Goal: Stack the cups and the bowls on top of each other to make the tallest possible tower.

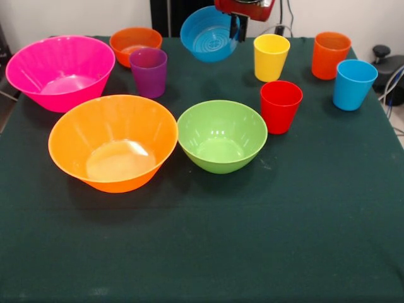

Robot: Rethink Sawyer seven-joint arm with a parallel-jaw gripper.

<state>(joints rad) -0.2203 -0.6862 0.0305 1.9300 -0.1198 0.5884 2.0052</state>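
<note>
My gripper (238, 26) comes down at the top centre and is shut on the rim of the small blue bowl (209, 35). It holds the bowl tilted above the table's far side. On the table stand the large pink bowl (60, 71), the large orange bowl (113, 141), the medium green bowl (221, 135) and the small orange bowl (134, 44). The purple cup (149, 72), yellow cup (271, 57), red cup (281, 106), orange cup (330, 55) and light blue cup (352, 84) stand upright and apart. No tower shows.
The dark green tablecloth (208, 240) covers the table. A black device with cables (386, 63) sits off the table's right edge.
</note>
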